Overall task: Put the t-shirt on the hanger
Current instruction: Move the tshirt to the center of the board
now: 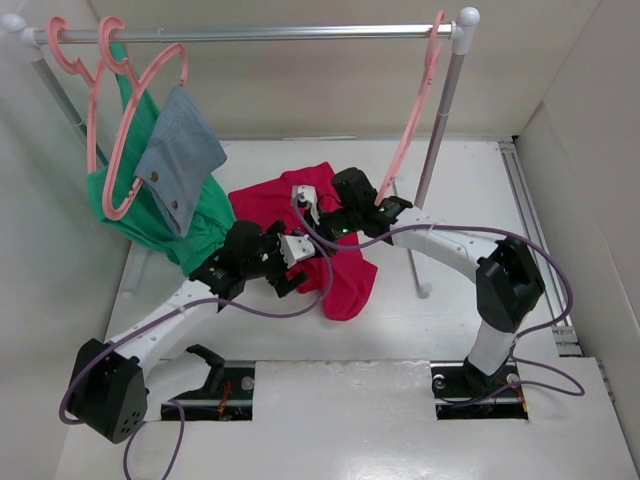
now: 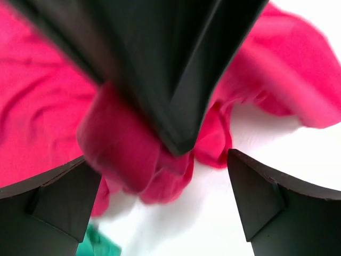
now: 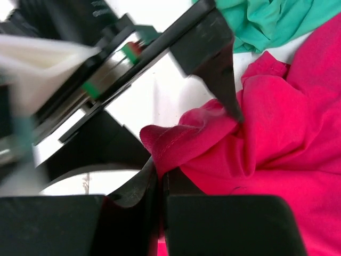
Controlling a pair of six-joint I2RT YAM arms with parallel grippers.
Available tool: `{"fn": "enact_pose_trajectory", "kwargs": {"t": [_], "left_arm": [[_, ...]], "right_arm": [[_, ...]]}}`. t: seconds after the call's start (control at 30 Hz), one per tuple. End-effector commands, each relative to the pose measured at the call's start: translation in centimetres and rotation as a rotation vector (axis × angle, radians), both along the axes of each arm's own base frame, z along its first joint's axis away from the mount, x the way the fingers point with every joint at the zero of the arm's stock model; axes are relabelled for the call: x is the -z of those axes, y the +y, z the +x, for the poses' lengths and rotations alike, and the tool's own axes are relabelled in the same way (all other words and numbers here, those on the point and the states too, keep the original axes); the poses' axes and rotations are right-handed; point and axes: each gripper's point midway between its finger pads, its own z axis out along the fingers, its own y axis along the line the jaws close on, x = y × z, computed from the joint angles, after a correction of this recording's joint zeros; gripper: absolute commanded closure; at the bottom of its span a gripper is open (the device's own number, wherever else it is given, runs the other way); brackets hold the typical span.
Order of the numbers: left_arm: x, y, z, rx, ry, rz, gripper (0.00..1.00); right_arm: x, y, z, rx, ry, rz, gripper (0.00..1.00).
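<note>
The crimson t-shirt (image 1: 345,275) lies crumpled on the white table between my two arms. My right gripper (image 1: 312,212) is shut on a stitched fold of it and holds that fold raised; in the right wrist view the pinch (image 3: 160,172) is on the hem of the t-shirt (image 3: 287,138). My left gripper (image 1: 290,272) is open. In the left wrist view its fingers (image 2: 58,197) stand wide on both sides of the raised bunch of t-shirt (image 2: 133,154), with one black right finger (image 2: 176,80) above. The empty pink hanger (image 1: 412,125) hangs at the rail's right end.
A metal rail (image 1: 260,33) spans the back on slanted posts (image 1: 440,125). At its left, pink hangers (image 1: 105,120) carry a green garment (image 1: 165,225) and a grey-blue cloth (image 1: 182,150). The green garment also shows in the right wrist view (image 3: 266,21). White walls enclose the table.
</note>
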Motion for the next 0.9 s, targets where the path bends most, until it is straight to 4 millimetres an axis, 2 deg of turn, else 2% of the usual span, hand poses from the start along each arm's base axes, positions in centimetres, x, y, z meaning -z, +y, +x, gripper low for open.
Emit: {"fn": "enact_pose_trajectory", "kwargs": {"t": [0.0,0.03,0.07,0.13,0.17,0.2,0.27,0.33,0.43,0.53,0.57,0.6,0.63,0.67,0.7,0.73,0.77,0.8,0.83,0.87], "left_arm": [[-3.8,-2.5,0.5,0.073,-0.107,-0.139,0.02],[-3.6,-2.4,1.2,0.029,-0.108,-0.145,0.02],[-4.1,-1.9,2.8,-0.054,-0.137,-0.155,0.13],[-3.2,-1.4,4.1,-0.119,-0.136,-0.131,0.35],[-3.4,-1.2,4.4,-0.138,-0.15,-0.128,0.46],[-2.9,-1.1,4.3,-0.13,-0.152,-0.113,0.61],[-2.9,-1.0,4.1,-0.109,-0.171,-0.101,0.77],[-2.4,-0.7,3.7,-0.108,-0.148,-0.086,1.0],[-1.8,0.0,3.4,-0.12,-0.123,-0.03,1.0],[-1.2,0.8,2.2,-0.075,-0.099,0.043,1.0],[-1.3,0.9,1.8,-0.055,-0.097,0.058,1.0],[-1.0,1.0,1.3,-0.027,-0.082,0.08,1.0],[-1.6,0.9,1.1,0.011,-0.092,0.097,1.0],[-1.1,0.9,-0.2,0.052,-0.033,0.108,1.0],[-1.4,0.7,-0.7,0.071,-0.013,0.102,1.0],[-2.8,0.2,-0.6,0.087,-0.02,0.083,1.0],[-2.5,-0.2,-1.6,0.096,0.055,0.063,1.0],[-2.3,-0.4,-1.4,0.077,0.1,0.059,1.0],[-3.1,-0.8,-0.9,0.053,0.114,0.034,1.0],[-3.1,-1.0,-0.9,0.03,0.151,0.024,1.0]], "right_arm": [[-3.5,0.5,0.0,-0.025,-0.051,0.099,1.0],[-4.0,0.4,-0.1,-0.025,-0.059,0.106,1.0],[-4.0,0.4,-0.1,-0.025,-0.059,0.106,1.0],[-4.6,0.1,-0.3,-0.018,-0.074,0.113,1.0],[-4.2,0.0,-0.4,-0.018,-0.065,0.105,1.0],[-4.5,-0.1,-0.3,-0.008,-0.078,0.107,1.0],[-3.5,-0.8,0.2,0.011,-0.063,0.092,1.0],[-3.3,-1.3,0.5,0.035,-0.056,0.084,1.0],[-1.5,-2.7,2.4,0.141,-0.038,0.026,1.0],[0.3,-5.9,5.3,0.319,-0.011,-0.042,1.0],[1.1,-7.7,7.0,0.398,0.006,-0.065,1.0],[2.2,-8.9,7.6,0.469,0.047,-0.094,1.0],[2.7,-9.9,8.3,0.522,0.056,-0.119,0.89],[3.2,-11.0,9.2,0.579,0.043,-0.153,0.76],[4.2,-11.6,9.2,0.594,0.049,-0.208,0.62],[4.2,-11.5,8.9,0.576,0.011,-0.24,0.5],[5.0,-11.9,9.1,0.596,-0.018,-0.299,0.33],[5.1,-11.1,8.2,0.574,-0.042,-0.333,0.26],[5.8,-11.5,7.3,0.568,-0.046,-0.388,0.21],[6.1,-11.5,7.0,0.568,-0.065,-0.419,0.17]]}}
